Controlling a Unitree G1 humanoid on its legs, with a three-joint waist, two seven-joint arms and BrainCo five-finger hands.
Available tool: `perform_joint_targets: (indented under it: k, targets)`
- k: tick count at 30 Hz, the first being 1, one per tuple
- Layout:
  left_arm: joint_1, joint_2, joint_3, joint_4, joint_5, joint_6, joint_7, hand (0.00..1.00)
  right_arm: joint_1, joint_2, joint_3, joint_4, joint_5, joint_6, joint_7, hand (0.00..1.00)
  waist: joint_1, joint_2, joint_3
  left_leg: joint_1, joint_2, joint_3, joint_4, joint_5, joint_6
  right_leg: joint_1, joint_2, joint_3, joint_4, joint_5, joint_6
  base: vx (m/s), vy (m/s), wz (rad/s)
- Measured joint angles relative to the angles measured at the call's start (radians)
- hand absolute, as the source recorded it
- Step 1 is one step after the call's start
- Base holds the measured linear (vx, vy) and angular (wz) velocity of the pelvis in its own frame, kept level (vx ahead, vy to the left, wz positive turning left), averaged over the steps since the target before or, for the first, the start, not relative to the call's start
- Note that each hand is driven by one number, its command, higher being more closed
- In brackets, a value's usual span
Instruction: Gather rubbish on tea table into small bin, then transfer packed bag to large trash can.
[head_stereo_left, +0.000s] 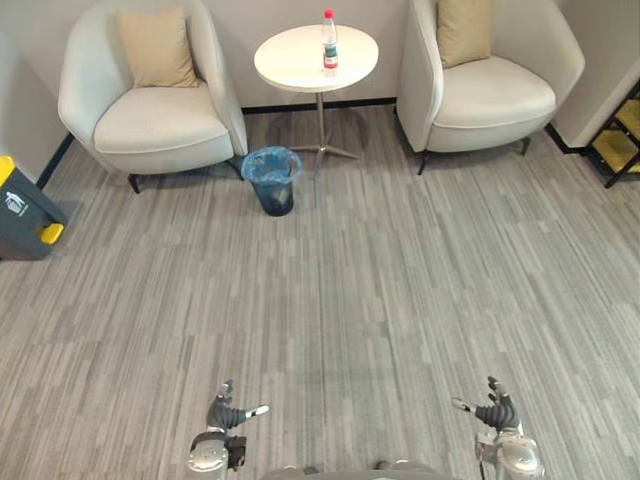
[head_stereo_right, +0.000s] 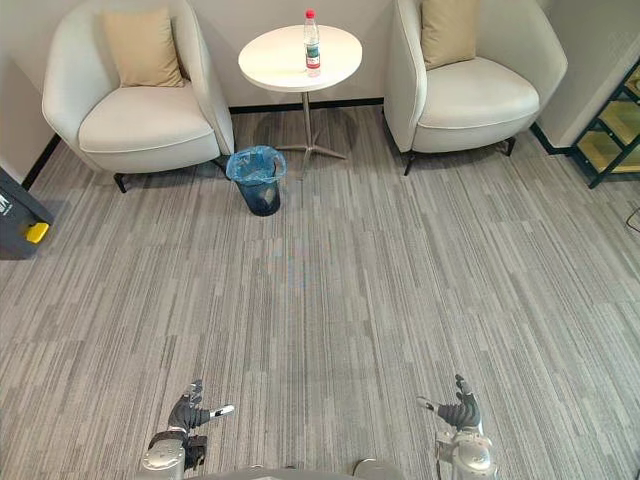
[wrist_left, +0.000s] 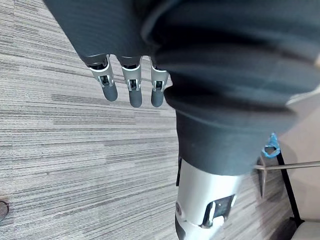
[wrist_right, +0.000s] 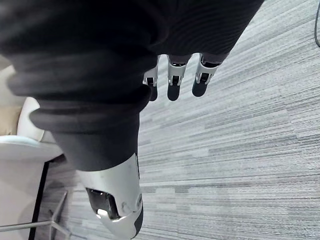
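Ahead, a bottle (head_stereo_left: 329, 42) stands on the round table (head_stereo_left: 290, 62), the small bin (head_stereo_left: 275, 198) on the floor nearby. Both the left hand (head_stereo_left: 228, 412) and right hand (head_stereo_left: 493, 411) hold nothing, fingers straight.

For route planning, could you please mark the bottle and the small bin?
bottle (head_stereo_left: 329, 42): left eye view, its middle.
small bin (head_stereo_left: 275, 196): left eye view, its dark wall.

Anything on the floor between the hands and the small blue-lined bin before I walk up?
No: the eye views show bare grey carpet from the left hand and right hand up to the small bin.
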Motion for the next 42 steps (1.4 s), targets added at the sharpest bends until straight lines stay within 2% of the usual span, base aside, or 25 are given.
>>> perform_joint_targets:
  k: [3,6,10,11,13,14,15,16,17,18,19,21,23,26,30,31,32,33,34,35,36,37,39,40,42]
  targets:
    - [0.000,-0.007,-0.001,-0.037,-0.017,0.000,0.003,0.00,-0.032,-0.002,0.000,0.000,0.001,0.009,-0.004,0.00,0.001,0.008,0.017,-0.031,0.000,0.013,0.038,-0.038,0.011,-0.109,-0.030,0.008,0.177,-0.066,0.026,0.05,0.012,-0.27]
    - [-0.017,0.005,-0.025,-0.043,-0.023,0.002,0.022,0.00,-0.041,-0.002,0.020,0.000,0.001,0.031,-0.005,0.00,-0.003,0.012,0.049,0.042,-0.015,0.001,-0.012,-0.156,0.032,-0.331,-0.131,-0.055,0.683,-0.131,0.029,0.13,0.073,-0.08]
    - [-0.035,0.023,-0.031,-0.038,-0.038,0.017,0.041,0.00,-0.055,-0.017,0.051,0.002,0.006,0.036,-0.005,0.00,-0.013,-0.002,0.093,0.107,-0.009,-0.002,-0.049,-0.185,0.015,-0.455,-0.197,-0.133,0.687,-0.200,0.013,0.18,0.010,0.02]
    - [-0.055,0.023,-0.034,-0.037,-0.040,0.017,0.043,0.00,-0.070,-0.033,0.055,0.002,0.007,0.035,-0.007,0.00,-0.026,0.041,0.121,0.116,0.030,-0.014,-0.049,-0.186,0.005,-0.503,-0.180,-0.168,0.609,-0.191,0.009,0.34,-0.115,0.36]
    - [-0.092,0.028,-0.036,-0.027,-0.041,0.015,0.044,0.00,-0.083,-0.045,0.057,-0.001,0.007,0.035,-0.024,0.00,-0.048,0.043,0.131,0.120,0.062,-0.042,-0.051,-0.171,-0.023,-0.558,-0.150,-0.162,0.426,-0.102,0.007,0.41,-0.180,0.49]
    - [-0.106,0.034,-0.036,-0.023,-0.042,0.015,0.044,0.00,-0.080,-0.046,0.060,-0.003,0.007,0.034,-0.033,0.00,-0.061,0.030,0.136,0.147,0.064,-0.061,-0.059,-0.167,-0.053,-0.568,-0.143,-0.118,0.308,0.013,-0.013,0.50,-0.269,0.47]
    - [-0.119,0.023,-0.036,-0.014,-0.043,0.015,0.045,0.00,-0.076,-0.053,0.060,-0.003,0.007,0.036,-0.042,0.00,-0.065,0.037,0.139,0.170,0.087,-0.077,-0.060,-0.168,-0.074,-0.577,-0.133,-0.092,0.377,0.071,-0.073,0.52,-0.307,0.44]
    - [-0.124,0.023,-0.041,-0.013,-0.042,0.012,0.045,0.00,-0.080,-0.051,0.061,-0.006,0.007,0.036,-0.042,0.00,-0.060,0.037,0.138,0.164,0.096,-0.079,-0.042,-0.153,-0.101,-0.588,-0.141,-0.096,0.429,0.030,-0.077,0.52,-0.358,0.40]
    - [-0.137,0.021,-0.051,-0.010,-0.042,0.011,0.044,0.00,-0.079,-0.050,0.062,-0.036,0.006,0.036,-0.041,0.00,-0.066,0.032,0.139,0.120,0.117,-0.107,0.087,-0.139,-0.123,-0.586,-0.161,-0.109,0.503,-0.056,-0.085,0.61,-0.482,0.45]
    - [-0.134,0.015,-0.055,-0.011,-0.042,0.008,0.045,0.00,-0.088,-0.048,0.069,-0.044,0.006,0.031,-0.041,0.00,-0.068,0.034,0.141,0.002,0.199,-0.121,0.404,-0.070,-0.114,-0.521,-0.149,-0.138,0.516,-0.128,-0.102,0.51,-0.411,0.45]
    - [-0.132,0.013,-0.055,-0.011,-0.042,0.007,0.045,0.00,-0.089,-0.048,0.072,-0.044,0.006,0.030,-0.042,0.00,-0.067,0.036,0.142,-0.025,0.221,-0.121,0.472,-0.036,-0.097,-0.500,-0.139,-0.145,0.510,-0.139,-0.102,0.55,-0.422,0.21]
    - [-0.108,0.003,-0.056,-0.014,-0.045,0.006,0.044,0.00,-0.115,-0.045,0.101,-0.042,0.007,0.022,-0.043,0.00,-0.027,0.023,0.158,-0.201,0.319,-0.136,0.930,-0.044,-0.043,-0.316,-0.064,-0.146,0.405,-0.168,-0.119,0.48,-0.325,-0.30]
    - [-0.104,-0.002,-0.056,-0.014,-0.048,0.006,0.044,0.00,-0.125,-0.044,0.101,-0.042,0.009,0.006,-0.047,0.00,-0.011,0.009,0.168,-0.286,0.306,-0.112,0.988,-0.060,-0.020,-0.200,-0.041,-0.140,0.299,-0.168,-0.120,0.45,-0.210,-0.25]
    - [-0.089,-0.002,-0.050,-0.044,-0.059,-0.004,0.048,0.00,-0.129,-0.051,0.099,-0.039,0.020,0.004,-0.049,0.00,0.017,-0.003,0.171,-0.441,0.242,-0.033,0.795,-0.066,-0.010,-0.037,-0.009,-0.124,0.114,-0.152,-0.104,0.58,-0.162,-0.25]
    - [-0.082,-0.010,-0.040,-0.044,-0.058,-0.002,0.060,0.00,-0.149,-0.063,0.097,-0.027,0.030,0.008,-0.062,0.00,0.064,-0.003,0.171,-0.522,0.082,0.001,0.226,0.004,-0.034,0.108,0.000,-0.068,-0.046,-0.156,-0.050,0.64,0.019,-0.57]
    - [-0.068,-0.014,-0.036,-0.044,-0.058,-0.002,0.061,0.00,-0.150,-0.066,0.094,-0.022,0.032,0.011,-0.071,0.00,0.076,0.002,0.166,-0.529,0.046,-0.024,0.109,0.063,0.014,0.146,0.006,-0.048,-0.057,-0.180,-0.004,0.71,0.182,-0.73]
    - [-0.049,-0.014,-0.031,-0.043,-0.058,-0.002,0.061,0.00,-0.139,-0.062,0.098,-0.009,0.032,0.012,-0.071,0.00,0.092,0.015,0.148,-0.540,0.032,-0.079,0.154,0.139,0.134,0.182,0.010,-0.020,-0.035,-0.217,0.041,0.75,0.210,-0.80]
    - [-0.046,-0.012,-0.018,-0.040,-0.058,0.000,0.061,0.00,-0.145,-0.051,0.100,0.010,0.032,0.012,-0.070,0.00,0.101,-0.007,0.145,-0.552,0.026,-0.074,0.222,0.119,0.167,0.182,-0.008,-0.003,0.012,-0.239,0.066,0.76,0.212,-0.54]
    - [-0.046,-0.019,-0.009,-0.036,-0.058,0.001,0.062,0.00,-0.142,-0.037,0.096,0.024,0.032,0.016,-0.069,0.00,0.098,-0.044,0.126,-0.541,0.009,-0.067,0.287,0.033,0.161,0.096,-0.080,0.008,0.253,-0.259,0.099,0.76,0.190,0.02]
    - [-0.046,-0.018,-0.013,-0.029,-0.058,0.001,0.061,0.00,-0.125,-0.030,0.093,0.030,0.032,0.017,-0.064,0.00,0.078,-0.068,0.116,-0.500,-0.027,-0.071,0.305,-0.026,0.163,-0.017,-0.147,0.027,0.566,-0.198,0.167,0.90,0.192,0.49]
    - [-0.048,-0.011,-0.012,-0.021,-0.059,0.007,0.063,0.00,-0.124,-0.022,0.094,0.030,0.029,0.022,-0.060,0.00,0.061,-0.085,0.116,-0.427,-0.066,-0.087,0.302,-0.069,0.173,-0.101,-0.196,0.047,0.837,-0.180,0.186,0.75,0.139,0.53]
    - [-0.048,-0.010,-0.012,-0.020,-0.059,0.009,0.064,0.00,-0.123,-0.021,0.095,0.030,0.028,0.024,-0.060,0.00,0.054,-0.085,0.116,-0.406,-0.071,-0.090,0.299,-0.077,0.178,-0.119,-0.204,0.048,0.881,-0.183,0.178,0.73,0.085,0.48]
    - [-0.047,-0.007,-0.014,-0.022,-0.061,0.015,0.069,0.00,-0.123,-0.018,0.107,0.035,0.025,0.026,-0.059,0.00,0.046,-0.069,0.119,-0.242,-0.087,-0.122,0.228,-0.099,0.180,-0.207,-0.225,0.002,0.988,-0.205,0.074,0.65,0.051,0.27]
    - [-0.050,-0.007,-0.017,-0.027,-0.067,0.012,0.073,0.00,-0.122,-0.020,0.119,0.030,0.023,0.025,-0.059,0.00,0.043,-0.051,0.116,-0.161,-0.085,-0.156,0.170,-0.099,0.179,-0.256,-0.222,-0.049,0.935,-0.216,0.022,0.58,0.024,0.39]
    - [-0.085,-0.013,-0.017,-0.025,-0.068,0.012,0.082,0.00,-0.123,-0.025,0.124,0.025,0.021,0.025,-0.059,0.00,0.016,-0.021,0.128,-0.073,-0.058,-0.216,0.124,-0.098,0.178,-0.343,-0.171,-0.065,0.664,-0.227,0.000,0.60,-0.055,0.78]
